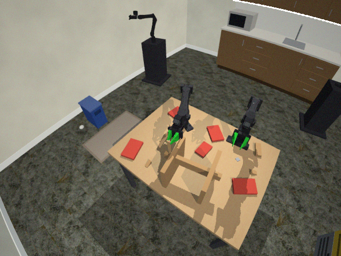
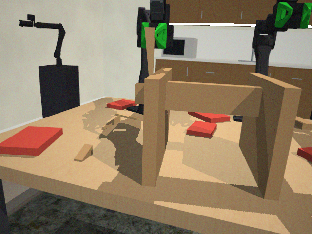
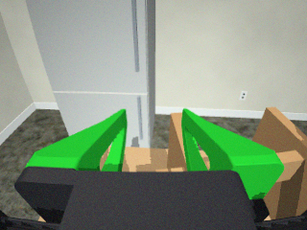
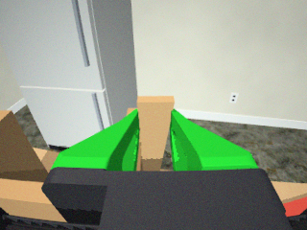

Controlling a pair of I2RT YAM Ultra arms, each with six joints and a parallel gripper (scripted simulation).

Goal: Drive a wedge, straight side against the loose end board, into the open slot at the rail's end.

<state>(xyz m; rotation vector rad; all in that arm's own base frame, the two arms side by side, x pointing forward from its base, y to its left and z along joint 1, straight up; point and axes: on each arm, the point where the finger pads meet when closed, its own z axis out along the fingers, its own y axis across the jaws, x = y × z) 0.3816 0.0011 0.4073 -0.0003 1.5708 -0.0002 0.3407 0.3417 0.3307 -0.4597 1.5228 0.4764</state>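
Observation:
My right gripper is shut on a long wedge, which hangs narrow end down at the picture-left end board. In the exterior view that board's top hides the wedge's tip, so I cannot tell whether it is in a slot. The rail joins this board to the other end board and sticks out past both. My left gripper is part open and empty, above the table at picture right.
A small wedge lies left of the frame; a small block lies at the right. Several red slabs, including one at front left, lie around. A wooden piece lies near the left arm.

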